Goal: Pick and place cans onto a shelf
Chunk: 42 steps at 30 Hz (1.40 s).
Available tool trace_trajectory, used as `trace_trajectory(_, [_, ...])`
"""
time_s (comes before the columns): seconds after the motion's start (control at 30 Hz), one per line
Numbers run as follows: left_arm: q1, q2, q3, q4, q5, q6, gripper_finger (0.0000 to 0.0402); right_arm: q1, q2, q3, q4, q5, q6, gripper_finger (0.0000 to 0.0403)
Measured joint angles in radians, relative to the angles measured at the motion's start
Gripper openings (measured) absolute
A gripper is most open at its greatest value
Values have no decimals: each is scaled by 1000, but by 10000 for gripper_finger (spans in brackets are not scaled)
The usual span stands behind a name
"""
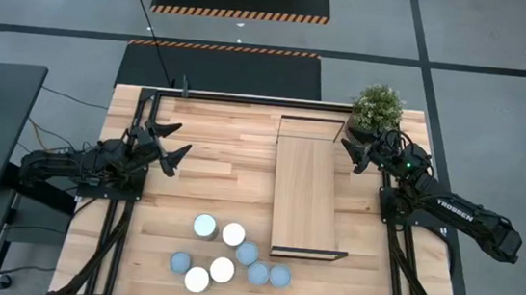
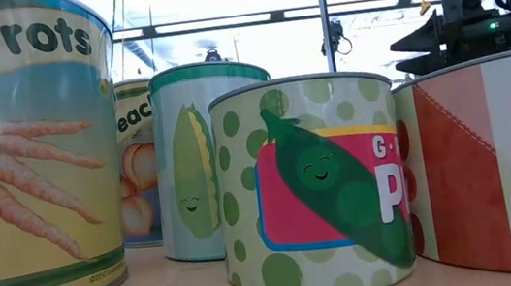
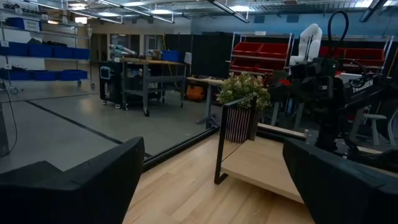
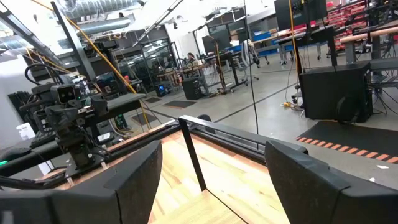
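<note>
Several cans [image 1: 228, 256] with pale round tops stand upright in a cluster on the tabletop near its front edge; the low view shows them close up, with a pea can [image 2: 311, 185] in the middle. The shelf [image 1: 307, 196] stands on the table right of centre, with nothing on its board. My left gripper [image 1: 174, 146] is open and empty at the table's left side, well behind the cans. My right gripper [image 1: 353, 148] is open and empty at the far right, beside the shelf's far end.
A potted green plant [image 1: 377, 108] stands at the far right corner, just behind my right gripper. A dark metal rail [image 1: 239, 98] runs along the table's far edge. Bare tabletop lies between the left gripper, the cans and the shelf.
</note>
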Motion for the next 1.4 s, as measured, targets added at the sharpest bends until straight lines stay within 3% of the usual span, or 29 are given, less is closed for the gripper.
trace_trajectory(0.2, [-1, 0, 0, 28, 2, -144, 389, 0, 0, 0, 42, 1, 8, 290])
trace_trajectory(0.33, [-1, 0, 0, 32, 2, -286, 389, 0, 0, 0, 143, 20, 107, 290])
trace_trajectory(0.53, [-1, 0, 0, 33, 1, -368, 389, 0, 0, 0, 250, 51, 183, 290])
trace_trajectory(0.87, [-1, 0, 0, 32, -1, -329, 389, 0, 0, 0, 249, 48, 207, 290])
trace_trajectory(1.0, [-1, 0, 0, 29, -69, -289, 389, 0, 0, 0, 248, 48, 205, 290])
trace_trajectory(1.2, [-1, 0, 0, 27, -80, -111, 389, 0, 0, 0, 248, 52, 194, 290])
trace_trajectory(1.4, [-1, 0, 0, 85, -80, -4, 389, 1, 29, 26, 248, -105, 155, 290])
